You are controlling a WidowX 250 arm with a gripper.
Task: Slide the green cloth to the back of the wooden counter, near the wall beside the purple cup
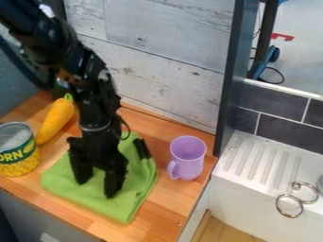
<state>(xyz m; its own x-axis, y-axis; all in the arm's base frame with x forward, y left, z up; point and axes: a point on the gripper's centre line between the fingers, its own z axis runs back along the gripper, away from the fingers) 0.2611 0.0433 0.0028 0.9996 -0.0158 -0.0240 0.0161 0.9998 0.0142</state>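
Gripper (97,185) was at green cloth (129,203), fingers apart.
Purple cup (191,165) stood right; carrot, left; labelled can (18,153), far left.

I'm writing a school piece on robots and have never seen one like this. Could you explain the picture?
The black machine is a robot arm, seen by a fixed camera looking down at a slant. Its tool, with two fingers spread apart, is at a green cloth. I see nothing gripped; whether the fingertips touch the cloth, I can't tell. Also on the wooden counter are a carrot, a corn can and an upright purple mug.
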